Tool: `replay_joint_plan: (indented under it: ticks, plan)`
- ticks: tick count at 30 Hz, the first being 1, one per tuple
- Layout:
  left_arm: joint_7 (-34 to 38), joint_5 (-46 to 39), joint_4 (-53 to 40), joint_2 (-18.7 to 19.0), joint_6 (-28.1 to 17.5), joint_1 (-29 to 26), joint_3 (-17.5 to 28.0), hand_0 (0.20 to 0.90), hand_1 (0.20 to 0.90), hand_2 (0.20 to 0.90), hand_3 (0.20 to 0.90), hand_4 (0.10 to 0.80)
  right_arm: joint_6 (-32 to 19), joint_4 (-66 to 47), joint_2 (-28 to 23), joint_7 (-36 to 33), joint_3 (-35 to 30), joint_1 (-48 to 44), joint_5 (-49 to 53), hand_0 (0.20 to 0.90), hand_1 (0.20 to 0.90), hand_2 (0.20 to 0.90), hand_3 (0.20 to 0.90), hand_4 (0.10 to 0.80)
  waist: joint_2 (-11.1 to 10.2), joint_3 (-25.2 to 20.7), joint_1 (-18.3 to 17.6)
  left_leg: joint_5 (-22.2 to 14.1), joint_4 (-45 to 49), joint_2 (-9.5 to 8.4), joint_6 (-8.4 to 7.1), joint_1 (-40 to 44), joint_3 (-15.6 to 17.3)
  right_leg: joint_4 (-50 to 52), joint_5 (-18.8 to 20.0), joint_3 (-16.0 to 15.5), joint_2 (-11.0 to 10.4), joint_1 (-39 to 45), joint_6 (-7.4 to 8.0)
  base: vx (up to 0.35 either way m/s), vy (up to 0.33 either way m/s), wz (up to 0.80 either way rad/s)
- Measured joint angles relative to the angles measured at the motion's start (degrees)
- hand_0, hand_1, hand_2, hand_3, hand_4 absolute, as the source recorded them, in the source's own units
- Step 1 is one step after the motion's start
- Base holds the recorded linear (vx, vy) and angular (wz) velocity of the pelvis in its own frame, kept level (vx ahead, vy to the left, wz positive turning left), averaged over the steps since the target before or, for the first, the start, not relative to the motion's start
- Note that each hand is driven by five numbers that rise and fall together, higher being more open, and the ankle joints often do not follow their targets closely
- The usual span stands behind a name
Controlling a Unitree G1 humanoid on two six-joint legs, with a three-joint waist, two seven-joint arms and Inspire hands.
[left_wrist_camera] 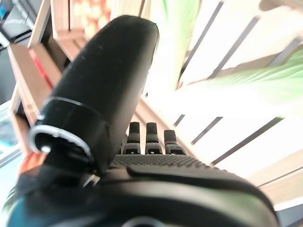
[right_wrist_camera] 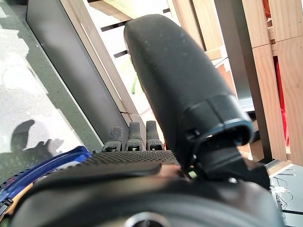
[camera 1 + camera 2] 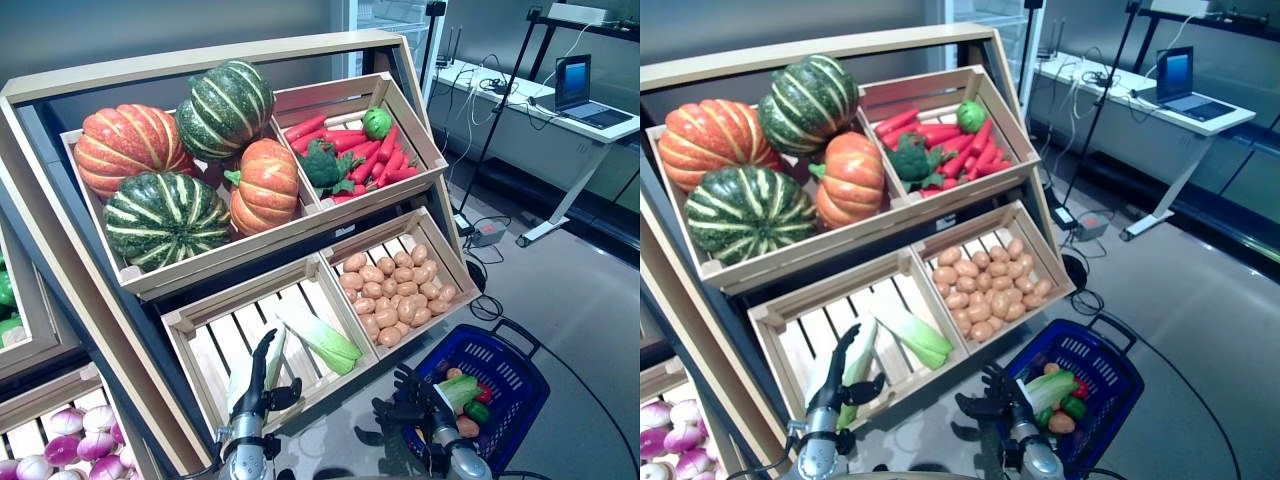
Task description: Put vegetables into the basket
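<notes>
Left robot hand (image 3: 262,372), fingers straight and empty, reaches over the pale green leafy cabbage (image 3: 322,340) in the slatted wooden crate (image 3: 205,345); right robot hand (image 3: 408,402) hangs relaxed beside the blue plastic basket (image 3: 510,372). Best curl low around the stalk, then lift clear of the rim.

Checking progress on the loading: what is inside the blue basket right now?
The blue basket holds a pale leafy vegetable, a green one, something red and orange-brown pieces. The right hand covers its near corner, so anything there is hidden.
</notes>
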Motion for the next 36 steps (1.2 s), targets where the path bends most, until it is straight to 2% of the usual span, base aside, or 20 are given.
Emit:
replay_joint_plan:
  ticks: [11,18,21,24,26,32,36]
  plan:
    - [-1.39,-3.55,-0.19,-0.13,0.81,-0.2,3.68,0.9,0.9,0.9,0.9,0.8,0.02,-1.31,-0.03,-0.18,-1.34,0.87,2.1,0.9,0.9,0.9,0.9,0.8,0.2,0.54,-0.19,0.01,0.0,-0.06,-0.01,0.29,-0.09,0.0,-0.04,0.04,-0.02,0.33,0.03,0.05,0.027,0.0]
    - [-2.84,-8.11,-0.18,-0.03,6.77,-1.96,5.92,0.9,0.9,0.9,0.9,0.8,1.09,-3.58,-0.87,-0.86,-2.7,1.56,2.13,0.9,0.9,0.9,0.9,0.8,0.5,1.13,-0.65,-0.03,0.04,-0.01,0.01,0.48,0.43,0.57,-0.12,0.42,-0.14,-0.1,0.03,0.031,0.074,-0.03]
    - [-2.88,-10.27,-0.05,0.17,9.52,-4.88,6.52,0.9,0.9,0.9,0.9,0.8,1.6,-6.78,-2.92,-1.17,-2.82,1.17,2.14,0.9,0.9,0.9,0.9,0.8,0.95,2.98,-1.24,0.03,0.44,0.01,-0.04,0.09,0.61,3.66,-1.12,1.3,-0.32,-2.2,0.12,-0.061,0.093,-0.06]
    - [-2.76,-10.27,0.38,0.55,10.24,-8.92,6.7,0.9,0.9,0.9,0.9,0.8,1.94,-7.05,-4.23,-1.24,-2.87,-1.07,2.16,0.9,0.9,0.9,0.9,0.8,1.0,5.56,-1.77,-0.43,3.41,-0.02,0.27,-2.31,0.55,9.2,-3.01,2.04,-1.01,-5.92,0.36,-0.133,0.069,-0.03]
    - [-2.45,-10.34,0.4,1.08,10.36,-13.66,6.61,0.9,0.9,0.9,0.9,0.8,2.09,-7.21,-5.36,-1.5,-2.75,-3.8,3.82,0.9,0.9,0.9,0.9,0.8,0.9,8.46,-1.73,-2.02,8.75,0.0,0.52,-6.69,0.45,15.81,-5.16,3.17,-1.76,-11.06,0.2,-0.109,0.067,-0.06]
    - [-0.81,-13.09,0.6,3.32,11.45,-21.31,6.65,0.9,0.9,0.9,0.9,0.8,2.28,-9.63,-7.2,-3.13,-1.88,-8.28,4.47,0.9,0.9,0.9,0.9,0.8,0.53,14.16,-1.78,-7.71,23.29,0.43,1.02,-17.11,-0.3,32.01,-11.11,5.07,-3.83,-22.53,-0.6,-0.131,0.059,-0.03]
    - [-0.22,-16.71,3.05,3.7,12.78,-25.94,6.59,0.9,0.9,0.9,0.9,0.8,2.34,-10.33,-7.43,-4.01,-1.16,-11.13,4.61,0.9,0.9,0.9,0.9,0.8,0.38,17.29,-1.91,-8.92,30.0,1.01,1.11,-23.77,-1.08,40.08,-13.36,6.05,-4.42,-29.57,-1.14,-0.124,0.072,0.04]
